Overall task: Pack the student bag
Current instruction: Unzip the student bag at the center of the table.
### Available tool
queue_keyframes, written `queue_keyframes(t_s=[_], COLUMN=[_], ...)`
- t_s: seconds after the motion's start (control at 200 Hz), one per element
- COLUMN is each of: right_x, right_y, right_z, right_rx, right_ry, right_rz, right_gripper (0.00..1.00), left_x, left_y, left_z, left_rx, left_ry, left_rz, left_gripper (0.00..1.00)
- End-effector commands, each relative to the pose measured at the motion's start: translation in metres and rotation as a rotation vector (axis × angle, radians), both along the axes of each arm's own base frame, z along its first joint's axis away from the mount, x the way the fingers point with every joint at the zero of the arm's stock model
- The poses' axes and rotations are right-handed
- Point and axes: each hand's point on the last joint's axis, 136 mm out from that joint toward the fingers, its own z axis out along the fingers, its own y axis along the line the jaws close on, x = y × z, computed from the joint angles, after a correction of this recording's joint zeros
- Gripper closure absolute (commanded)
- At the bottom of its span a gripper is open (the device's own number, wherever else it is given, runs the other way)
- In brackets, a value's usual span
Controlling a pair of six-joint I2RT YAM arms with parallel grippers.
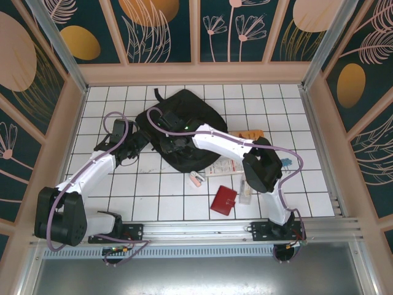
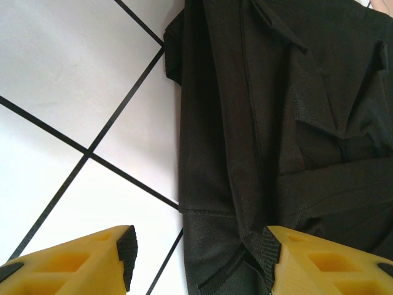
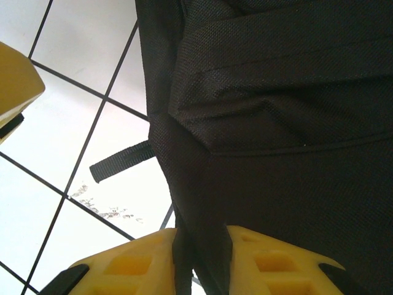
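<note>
I am barely starting: my right tool is pinching the student bag lying far-centre on the desk, my left tool is gaping over its left edge, and the red item near-right is lying unpacked.

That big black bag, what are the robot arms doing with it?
Two robot arms are working on the large black soft fabric backpack on the white tiled table. The right arm's fingers pinch a fold of its fabric. The left arm's fingers stand open at its edge. A flat red square case and a small pink item lie beside it, not yet packed.
</note>
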Motion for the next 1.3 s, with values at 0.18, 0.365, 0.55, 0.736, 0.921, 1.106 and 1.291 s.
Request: queue_keyframes(t_s=[0.18,0.365,0.55,0.736,0.921,1.106,1.291], right_x=[-0.019,-0.021,-0.020,-0.027,-0.038,-0.035,-0.029], right_y=[-0.002,-0.004,-0.002,-0.003,-0.006,-0.010,-0.010], right_z=[0.015,0.014,0.039,0.040,0.027,0.020,0.015], right_rx=[0.000,-0.011,0.024,-0.005,-0.024,-0.038,-0.044], right_ry=[-0.019,-0.033,-0.079,-0.076,-0.051,-0.054,-0.053], right_rz=[0.012,0.014,0.013,0.029,0.035,0.020,0.017], right_gripper=[0.73,0.73,0.71,0.70,0.70,0.70,0.69], left_x=[-0.003,-0.007,-0.009,-0.010,-0.011,-0.010,-0.011], left_y=[0.003,0.004,0.004,0.004,0.004,0.003,0.004], left_z=[-0.007,-0.009,-0.013,-0.014,-0.015,-0.015,-0.014], left_rx=[-0.001,-0.003,-0.004,-0.002,-0.002,-0.007,-0.004], left_ry=[-0.005,-0.008,-0.001,0.000,0.002,0.003,-0.001], left_rz=[0.006,0.010,0.007,0.008,0.008,0.003,0.005], left_gripper=[0.42,0.42,0.42,0.42,0.42,0.41,0.41])
